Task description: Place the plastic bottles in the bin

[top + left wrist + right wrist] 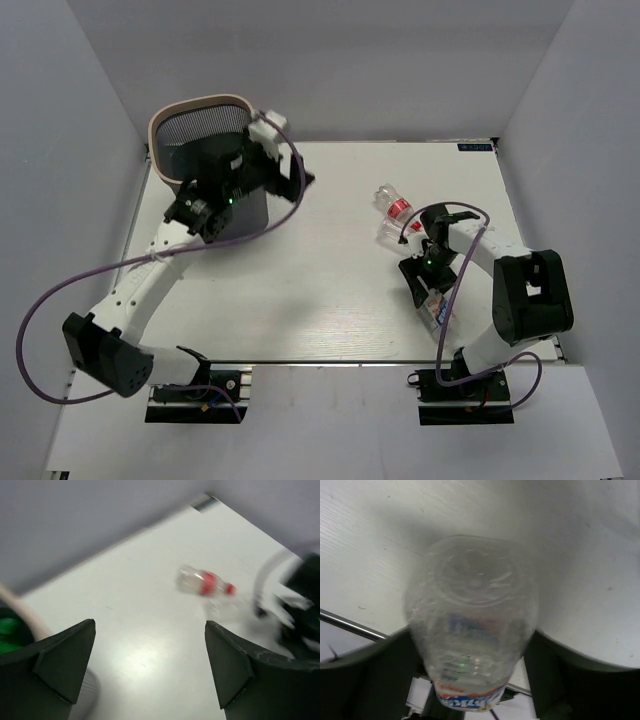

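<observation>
The bin [200,118], dark mesh with a beige rim, stands at the table's far left; its rim [20,614] shows in the left wrist view with something green [7,629] inside. My left gripper [290,175] is open and empty [149,630], just right of the bin above the table. A clear red-labelled bottle [393,205] lies right of centre and shows in the left wrist view [205,582]. A second clear bottle [390,232] lies next to it. My right gripper [425,285] is shut on a clear bottle with a blue and orange label [472,625] near the front right edge.
The table's metal front edge [350,625] runs just under the held bottle. White walls enclose the table on three sides. My right arm [300,605] shows blurred beyond the red-labelled bottle. A purple cable [60,290] loops off the left arm.
</observation>
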Available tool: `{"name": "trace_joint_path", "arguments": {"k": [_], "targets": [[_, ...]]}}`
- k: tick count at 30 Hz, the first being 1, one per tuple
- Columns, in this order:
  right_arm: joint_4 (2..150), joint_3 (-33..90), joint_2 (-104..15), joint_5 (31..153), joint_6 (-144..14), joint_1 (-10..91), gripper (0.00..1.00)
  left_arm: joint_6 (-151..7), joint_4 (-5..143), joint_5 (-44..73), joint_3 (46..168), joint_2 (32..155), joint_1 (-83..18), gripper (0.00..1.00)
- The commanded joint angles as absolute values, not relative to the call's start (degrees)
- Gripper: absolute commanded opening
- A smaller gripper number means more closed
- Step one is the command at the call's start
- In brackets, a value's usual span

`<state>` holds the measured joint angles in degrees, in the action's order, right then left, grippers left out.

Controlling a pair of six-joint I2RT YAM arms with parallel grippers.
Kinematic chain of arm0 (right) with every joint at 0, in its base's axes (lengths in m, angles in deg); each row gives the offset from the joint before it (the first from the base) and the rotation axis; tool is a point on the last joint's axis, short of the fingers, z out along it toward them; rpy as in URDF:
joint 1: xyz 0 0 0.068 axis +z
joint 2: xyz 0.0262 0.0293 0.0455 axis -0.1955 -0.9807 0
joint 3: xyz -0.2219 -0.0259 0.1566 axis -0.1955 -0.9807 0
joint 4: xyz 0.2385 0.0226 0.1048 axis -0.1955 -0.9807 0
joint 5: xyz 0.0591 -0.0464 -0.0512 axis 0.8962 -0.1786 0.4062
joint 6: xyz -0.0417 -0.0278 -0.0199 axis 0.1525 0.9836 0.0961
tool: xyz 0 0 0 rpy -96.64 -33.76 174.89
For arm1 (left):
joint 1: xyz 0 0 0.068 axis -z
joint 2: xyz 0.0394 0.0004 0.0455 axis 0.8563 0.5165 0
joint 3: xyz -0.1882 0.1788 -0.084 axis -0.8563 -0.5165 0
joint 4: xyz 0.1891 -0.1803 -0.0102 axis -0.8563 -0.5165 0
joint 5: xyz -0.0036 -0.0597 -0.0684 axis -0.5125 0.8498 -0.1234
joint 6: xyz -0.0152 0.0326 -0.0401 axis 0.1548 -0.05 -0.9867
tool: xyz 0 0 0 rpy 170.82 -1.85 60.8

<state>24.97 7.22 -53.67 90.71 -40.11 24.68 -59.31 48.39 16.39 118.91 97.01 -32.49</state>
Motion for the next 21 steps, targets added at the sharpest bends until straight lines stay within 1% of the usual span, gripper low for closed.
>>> {"name": "trace_joint_path", "arguments": {"k": [1, 3, 4, 5, 6, 8, 9, 10, 11, 13, 14, 15, 16, 17, 18, 19, 20, 21], "targets": [[25.2, 8.2, -54.4, 89.9, -41.6, 25.9, 0.64, -62.1, 49.2, 31.4, 106.2, 91.6, -29.6, 1.0], [23.7, 9.2, -54.1, 91.7, -40.3, 25.7, 0.38, -63.5, 49.9, 30.6, 98.5, 89.4, -28.8, 1.0], [22.8, 11.9, -53.6, 93.8, -40.1, 25.6, 0.21, -64.1, 49.9, 30.6, 96.4, 88.7, -27.9, 1.0], [20.2, 13.4, -52.8, 94.9, -39.0, 25.7, 0.15, -65.3, 49.9, 30.6, 94.1, 87.0, -27.9, 1.0], [19.3, 16.9, -52.1, 99.9, -37.2, 25.7, 0.11, -65.3, 49.9, 30.1, 89.5, 86.2, -26.6, 1.0], [16.1, 24.0, -51.7, 103.3, -35.3, 25.8, 0.09, -65.8, 49.9, 28.8, 85.4, 84.7, -25.9, 1.0], [15.4, 30.4, -52.2, 107.2, -34.0, 25.9, 0.09, -66.4, 49.9, 28.8, 81.9, 84.0, -25.2, 1.0], [14.2, 37.7, -53.0, 108.5, -33.5, 26.1, 0.08, -66.5, 50.4, 28.1, 80.4, 83.3, -25.2, 1.0], [13.7, 45.7, -56.3, 109.4, -33.6, 26.4, 0.08, -67.4, 50.4, 28.1, 79.0, 83.3, -24.7, 1.0], [14.2, 54.1, -59.3, 114.1, -35.8, 26.7, 0.07, -69.0, 52.6, 28.1, 75.2, 83.3, -23.9, 1.0], [14.9, 66.3, -62.7, 116.5, -36.7, 26.9, 0.07, -69.7, 53.4, 28.1, 73.2, 83.3, -23.9, 1.0], [17.8, 70.2, -66.1, 117.4, -38.9, 27.8, 0.07, -70.4, 54.9, 28.1, 72.3, 83.3, -23.4, 1.0], [19.1, 73.6, -69.4, 121.1, -41.2, 28.3, 0.07, -71.6, 55.6, 27.5, 71.5, 83.3, -22.8, 1.0], [20.6, 83.0, -70.9, 122.7, -42.5, 29.4, 0.07, -72.2, 55.6, 27.5, 70.2, 82.7, -22.8, 1.0], [29.2, 84.9, -72.7, 124.0, -45.4, 30.5, 0.07, -72.7, 56.4, 27.5, 69.7, 82.7, -22.2, 1.0], [33.4, 85.4, -72.9, 126.1, -48.9, 31.7, 0.07, -73.5, 57.1, 27.0, 69.7, 82.7, -21.6, 1.0], [48.8, 82.9, -72.5, 126.7, -50.7, 33.3, 0.07, -73.5, 57.1, 27.0, 68.8, 82.2, -21.6, 1.0], [54.9, 81.2, -70.2, 126.9, -53.9, 34.9, 0.07, -74.0, 57.1, 27.0, 68.3, 82.2, -21.0, 1.0]]}}
